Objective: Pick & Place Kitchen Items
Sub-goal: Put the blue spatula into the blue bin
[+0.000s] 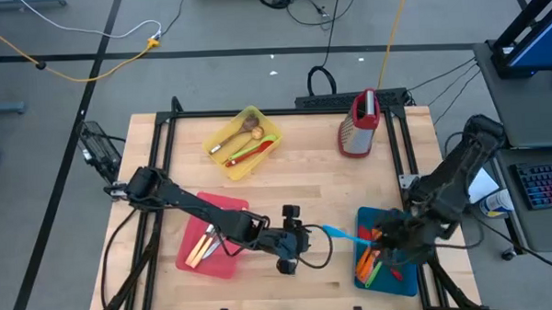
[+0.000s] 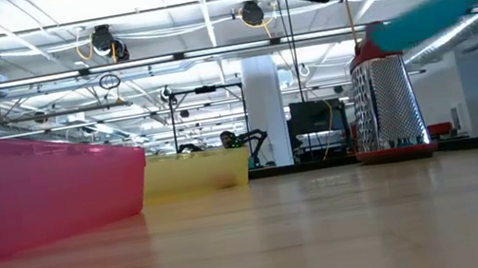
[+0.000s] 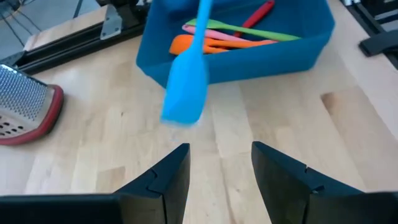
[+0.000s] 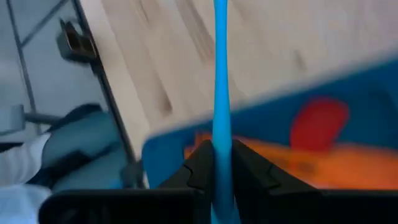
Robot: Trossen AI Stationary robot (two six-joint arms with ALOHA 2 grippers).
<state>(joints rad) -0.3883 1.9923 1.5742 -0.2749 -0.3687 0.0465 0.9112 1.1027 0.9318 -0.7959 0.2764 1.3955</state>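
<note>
The landmark is the blue tray (image 1: pixel 407 281), lying at the table's near right corner. Nearest to it, the right gripper (image 1: pixel 386 236) is hovering over the tray's left rim, its fingers pinched narrowly on the handle of the blue spatula (image 1: pixel 339 233); in the right wrist view that handle (image 4: pixel 221 93) is running straight out from between the closed fingers. The spatula's long axis is pointing away from the tray toward the table's middle, with the blade end hanging clear of the wood, outside the tray and just beside its left wall. Inside the tray, orange, green and pink utensils (image 3: pixel 230 38) are lying roughly parallel to one another, with a red one at an angle to them. Farther from the tray, the left gripper (image 1: pixel 295 242) is waiting near the table's front centre with its fingers (image 3: pixel 168 177) partly open and holding nothing; the blade (image 3: pixel 185 93) is floating just ahead of their gap, not touching them. The right arm is therefore the nearer one and the one carrying the item. Judged from this layout, the coming move is turning on swinging the handle back over the tray so the whole spatula is lying within its walls.
</note>
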